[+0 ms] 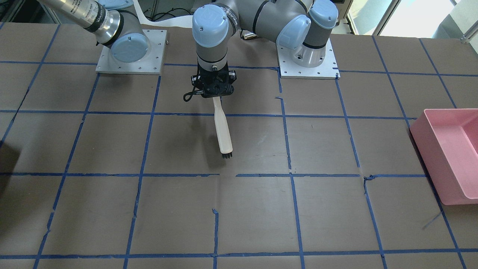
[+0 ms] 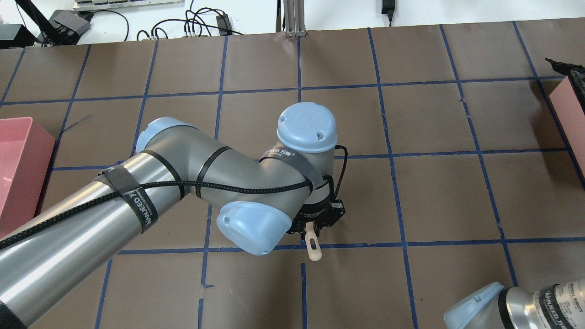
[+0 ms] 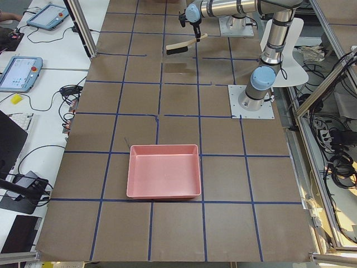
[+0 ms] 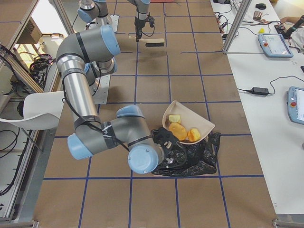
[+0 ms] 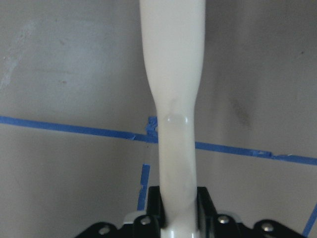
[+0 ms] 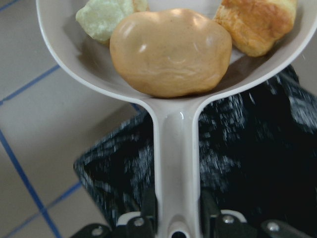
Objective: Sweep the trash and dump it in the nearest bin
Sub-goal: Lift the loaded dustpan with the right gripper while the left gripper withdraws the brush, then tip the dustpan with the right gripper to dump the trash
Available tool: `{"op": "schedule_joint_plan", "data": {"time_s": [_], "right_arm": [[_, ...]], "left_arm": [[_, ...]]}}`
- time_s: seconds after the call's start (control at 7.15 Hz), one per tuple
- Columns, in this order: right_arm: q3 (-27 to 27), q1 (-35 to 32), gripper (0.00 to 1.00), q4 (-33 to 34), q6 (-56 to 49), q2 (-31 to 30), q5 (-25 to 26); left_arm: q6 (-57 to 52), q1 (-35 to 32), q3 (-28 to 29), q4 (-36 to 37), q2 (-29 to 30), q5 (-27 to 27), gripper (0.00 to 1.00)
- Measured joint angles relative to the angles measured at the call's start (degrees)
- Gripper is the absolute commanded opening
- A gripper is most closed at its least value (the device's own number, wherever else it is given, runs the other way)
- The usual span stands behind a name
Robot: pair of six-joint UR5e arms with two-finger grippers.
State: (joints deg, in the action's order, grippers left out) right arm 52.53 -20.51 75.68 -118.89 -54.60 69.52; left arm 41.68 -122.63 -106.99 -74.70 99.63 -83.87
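I see a glossy white plastic dustpan (image 6: 178,148), a smooth, faintly shiny tan lump (image 6: 171,52), a rough spongy green chunk (image 6: 101,20), a crinkled shiny black bag (image 6: 257,148), a smooth-handled brush (image 5: 173,99) and a matt paper-covered table (image 1: 179,209).

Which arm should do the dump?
Right. The right gripper holds the dustpan with the trash at the black bag; the left gripper holds only the brush, far off.

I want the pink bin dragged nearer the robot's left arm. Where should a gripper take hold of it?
Take the pink bin by the rim of the wall nearest the robot, coming straight down with one finger inside and one outside. Its walls are thin and steep and its top open; the whole body looks too wide for the jaws.
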Motion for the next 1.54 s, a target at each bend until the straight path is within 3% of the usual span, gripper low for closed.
{"op": "schedule_joint_plan", "data": {"time_s": [0.42,0.98,1.54], "right_arm": [[-5.4,-0.4,0.0,8.6,0.6,1.6,10.2],[3.1,-6.3,0.0,26.4,-4.8,1.6,24.9],[4.8,-12.6,0.0,30.4,-5.7,-0.6,37.7]], "left_arm": [[-5.1,-2.5,-1.9,0.1,-1.5,0.2,0.03],[-9.4,-3.7,-5.1,1.3,-3.2,-0.4,0.02],[-8.7,-3.7,-11.1,9.2,-3.2,-2.7,0.02]]}}
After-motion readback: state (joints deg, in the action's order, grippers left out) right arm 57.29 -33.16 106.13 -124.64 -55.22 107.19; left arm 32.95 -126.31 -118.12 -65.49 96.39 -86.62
